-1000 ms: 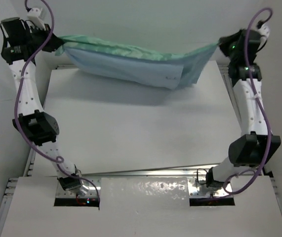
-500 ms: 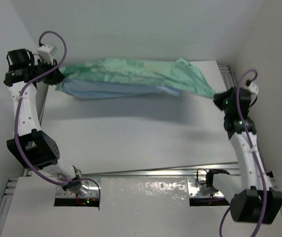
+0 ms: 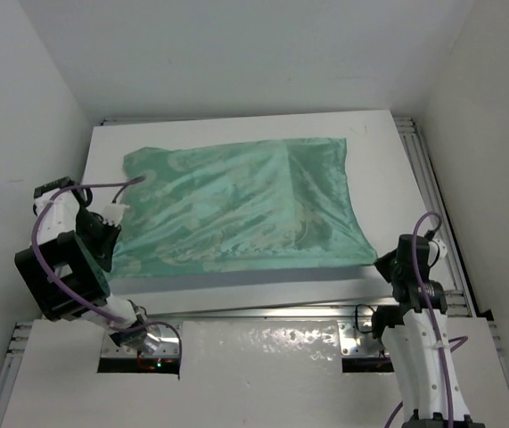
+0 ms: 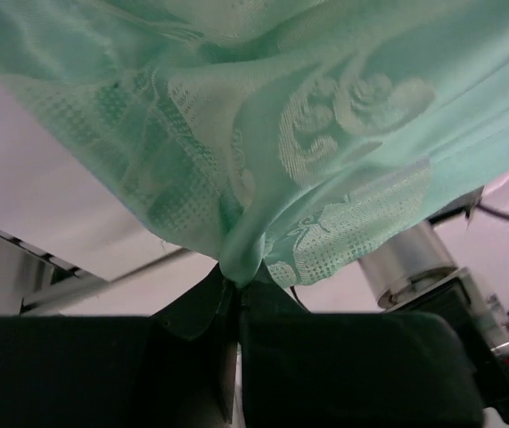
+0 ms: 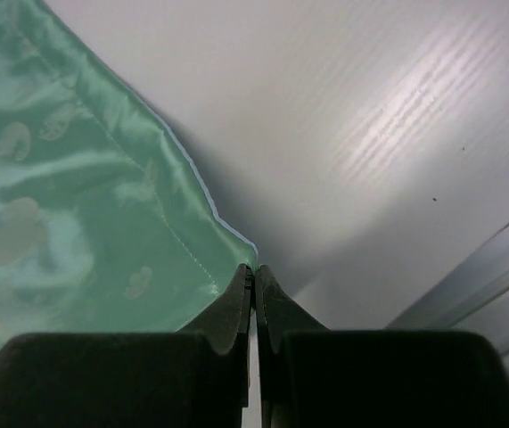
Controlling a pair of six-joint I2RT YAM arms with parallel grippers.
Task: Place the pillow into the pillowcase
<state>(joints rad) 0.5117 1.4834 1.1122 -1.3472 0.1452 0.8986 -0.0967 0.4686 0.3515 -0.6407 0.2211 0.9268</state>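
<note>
The pillowcase [image 3: 236, 205] lies spread over the white table [image 3: 388, 160], shiny sea-green patterned face up, with a raised fold near its middle. My left gripper [image 3: 116, 239] is shut on its near-left edge; in the left wrist view the cloth [image 4: 307, 107] bunches into the closed jaws of the left gripper [image 4: 234, 281]. My right gripper [image 3: 381, 264] is shut on the near-right corner; the right wrist view shows the corner of the pillowcase [image 5: 58, 196] pinched in the right gripper [image 5: 254, 267], with a thin light-blue edge. The pillow is not in view.
White walls stand close on the left, right and far sides. A metal rail [image 3: 263, 308] runs along the table's near edge and another rail [image 3: 432, 205] along its right edge. A metal cylinder [image 4: 406, 263] sits near the left gripper.
Both arms have swung from the far side to the near edge, pulling the pillowcase down from hanging between them to lie spread on the table, green face up.
</note>
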